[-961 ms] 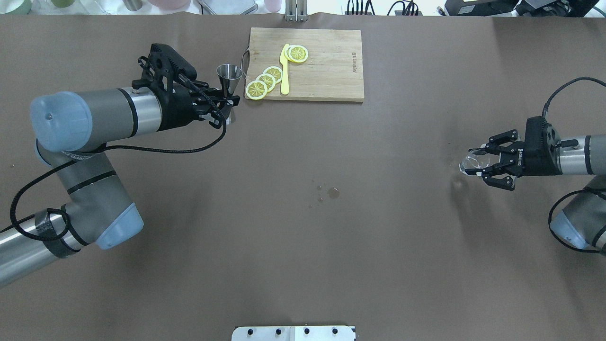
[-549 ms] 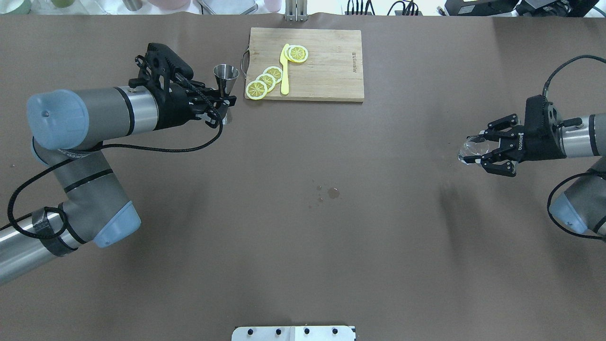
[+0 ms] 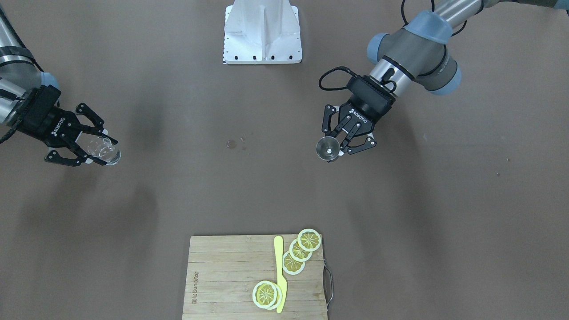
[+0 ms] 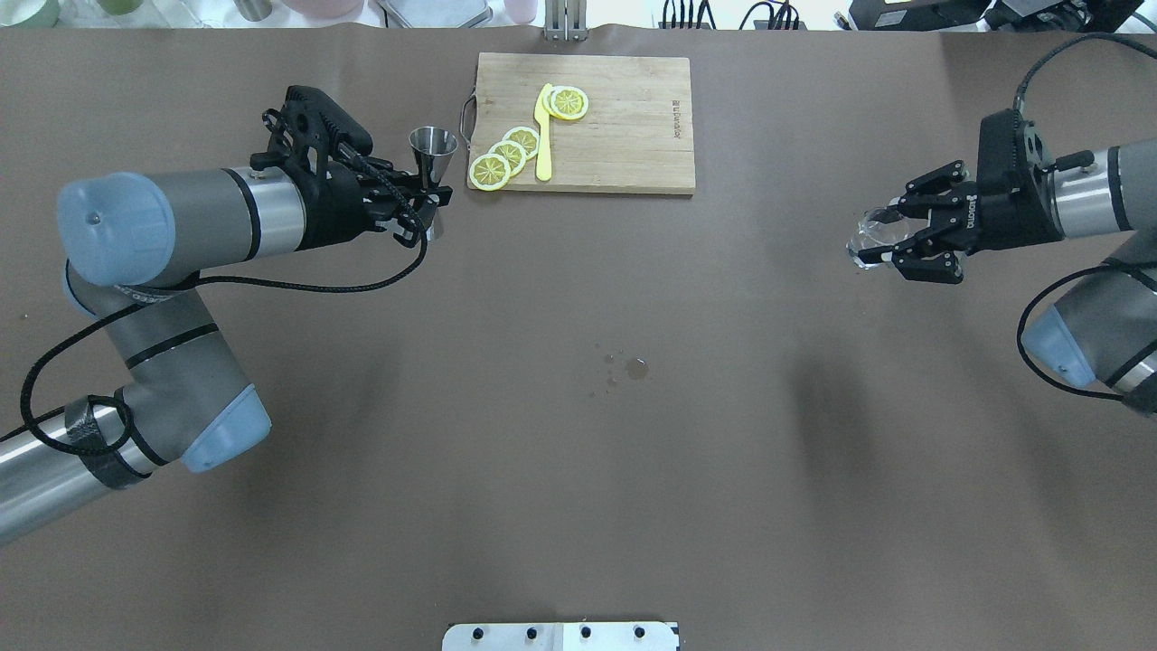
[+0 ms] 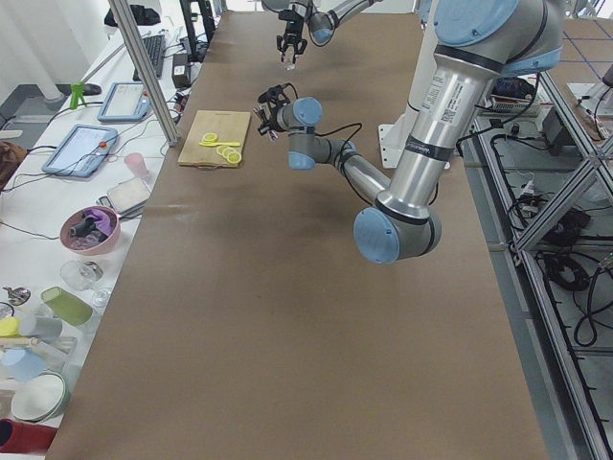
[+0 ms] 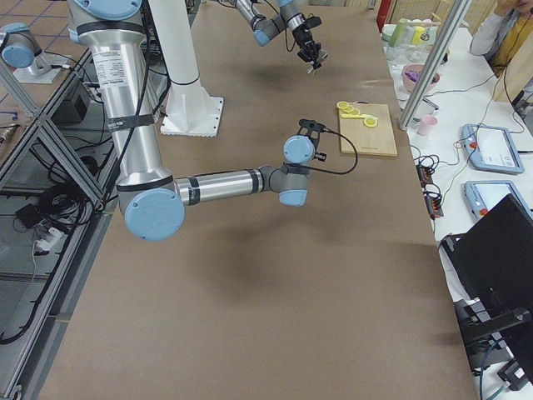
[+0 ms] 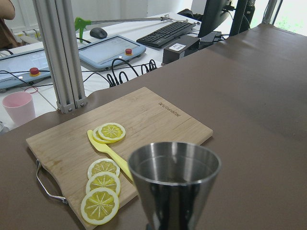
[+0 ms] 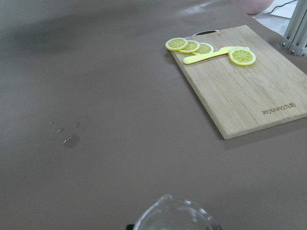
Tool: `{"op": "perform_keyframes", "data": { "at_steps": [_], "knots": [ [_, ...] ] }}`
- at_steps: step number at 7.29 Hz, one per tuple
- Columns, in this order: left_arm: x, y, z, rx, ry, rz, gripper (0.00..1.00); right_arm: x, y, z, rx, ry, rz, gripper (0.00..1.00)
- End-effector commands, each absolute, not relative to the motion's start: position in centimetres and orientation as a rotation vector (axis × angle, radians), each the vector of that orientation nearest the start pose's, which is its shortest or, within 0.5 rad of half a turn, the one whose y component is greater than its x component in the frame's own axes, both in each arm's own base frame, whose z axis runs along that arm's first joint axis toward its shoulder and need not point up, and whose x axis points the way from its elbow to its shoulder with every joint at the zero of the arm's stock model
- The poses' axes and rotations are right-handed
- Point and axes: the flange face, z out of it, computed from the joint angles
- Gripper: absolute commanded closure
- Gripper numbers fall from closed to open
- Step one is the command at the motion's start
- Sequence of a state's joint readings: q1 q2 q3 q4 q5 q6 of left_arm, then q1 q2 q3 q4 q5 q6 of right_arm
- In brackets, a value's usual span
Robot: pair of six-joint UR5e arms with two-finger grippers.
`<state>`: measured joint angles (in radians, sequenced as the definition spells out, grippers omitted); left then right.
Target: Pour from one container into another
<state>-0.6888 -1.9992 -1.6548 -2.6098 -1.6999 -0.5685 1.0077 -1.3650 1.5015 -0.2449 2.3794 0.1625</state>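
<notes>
A steel jigger (image 4: 433, 146) stands upright in the air just left of the cutting board, and my left gripper (image 4: 431, 210) is shut on its waist. It appears from above as a round cup (image 3: 326, 150) with the left gripper (image 3: 336, 144) beside it. The jigger (image 7: 173, 184) fills the bottom of the left wrist view. A clear glass (image 4: 866, 240) hangs above the table's right side, with my right gripper (image 4: 890, 237) shut on it. The front-facing view shows the glass (image 3: 109, 153) in the right gripper (image 3: 98, 149). Only the glass rim (image 8: 175, 215) shows in the right wrist view.
A wooden cutting board (image 4: 624, 127) lies at the far middle, carrying lemon slices (image 4: 506, 154) and a yellow knife (image 4: 543, 136). Small liquid drops (image 4: 636, 367) mark the brown table centre. The robot's white base plate (image 4: 560, 636) sits at the near edge.
The right gripper has carried the glass toward the table's far side and slightly left. The left gripper with the jigger has hardly moved.
</notes>
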Motion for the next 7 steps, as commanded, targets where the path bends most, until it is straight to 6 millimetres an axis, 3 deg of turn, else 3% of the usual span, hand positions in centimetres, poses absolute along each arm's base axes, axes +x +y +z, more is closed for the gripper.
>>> {"op": "perform_keyframes", "data": {
  "at_steps": [1,3,5,7],
  "knots": [
    [40.9,-48.9,26.3,1.084,1.109,0.352,1.0,-24.8,-50.9,39.5,1.063,-1.127,-0.915,1.0],
    [41.0,-48.9,26.4,1.082,1.112,0.367,1.0,-25.7,-51.7,36.5,1.064,-1.125,-0.925,1.0],
    [41.6,-49.2,26.7,1.073,1.109,0.373,1.0,-26.0,-52.1,35.2,1.064,-1.115,-0.938,1.0],
    [44.3,-51.0,25.5,1.06,1.116,0.386,1.0,-26.2,-52.1,34.7,1.07,-1.118,-0.943,1.0]
  ]
}}
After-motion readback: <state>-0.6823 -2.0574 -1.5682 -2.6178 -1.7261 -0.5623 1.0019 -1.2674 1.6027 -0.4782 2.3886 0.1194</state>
